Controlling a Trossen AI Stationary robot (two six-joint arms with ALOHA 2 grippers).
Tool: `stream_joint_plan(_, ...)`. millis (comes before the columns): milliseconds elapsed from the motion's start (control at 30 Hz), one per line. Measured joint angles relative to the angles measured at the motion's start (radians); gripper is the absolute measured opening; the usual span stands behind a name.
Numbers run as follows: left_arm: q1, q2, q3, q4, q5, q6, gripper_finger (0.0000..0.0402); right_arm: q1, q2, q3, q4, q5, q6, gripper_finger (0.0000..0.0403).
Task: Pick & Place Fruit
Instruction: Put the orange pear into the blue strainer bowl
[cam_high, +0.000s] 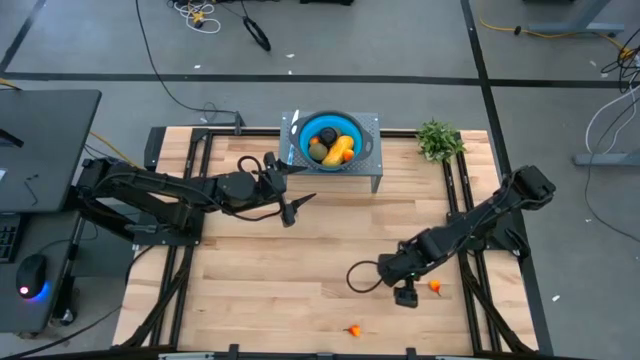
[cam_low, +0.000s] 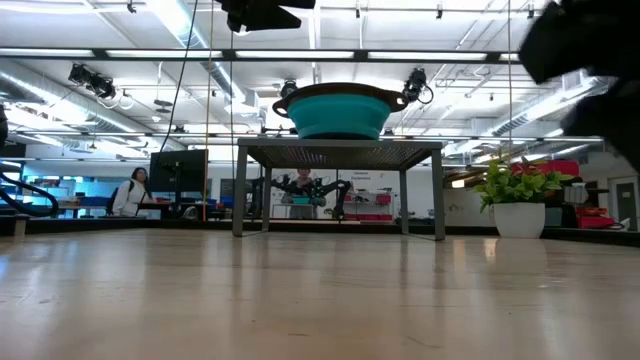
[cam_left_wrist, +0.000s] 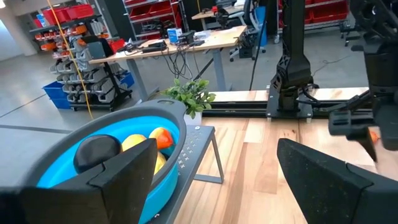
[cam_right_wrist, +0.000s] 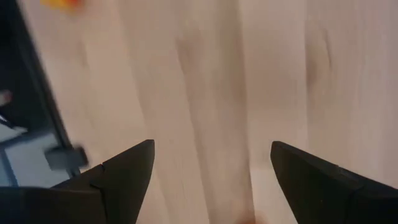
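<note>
Right gripper (cam_high: 405, 296), jaws apart, near seemingly orange fruit (cam_high: 436, 286).

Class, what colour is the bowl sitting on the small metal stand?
The bowl is blue with a dark rim, clearest in the high view.

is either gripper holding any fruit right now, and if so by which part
Nothing is held. The left gripper is open and empty beside the blue bowl; the right gripper is open and empty over bare table, with a small orange fruit lying nearby.
</note>
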Motion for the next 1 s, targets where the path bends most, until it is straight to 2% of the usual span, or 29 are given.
stream_joint_plan(200, 0.000, 0.000, 0.000, 0.000, 0.000, 0.000, 0.0340, 0.030, 0.000, 0.000, -0.157, -0.016, 0.077, 0.0330)
stream_joint_plan(467, 0.000, 0.000, 0.000, -0.017, 0.000, -0.002, 0.0340, 0.097, 0.000, 0.000, -0.236, -0.065, 0.218, 0.0330)
stream_joint_plan(667, 0.000, 0.000, 0.000, -0.022, 0.000, -0.002, 0.0340, 0.185, 0.000, 0.000, -0.250, -0.004, 0.340, 0.0330)
stream_joint_plan(833, 0.000, 0.000, 0.000, -0.022, 0.000, -0.004, 0.0340, 0.258, 0.000, -0.012, -0.260, 0.098, 0.428, 0.0330)
stream_joint_plan(1000, 0.000, 0.000, 0.000, -0.024, 0.000, -0.009, 0.0340, 0.320, 0.001, -0.090, -0.252, 0.098, 0.502, 0.0330)
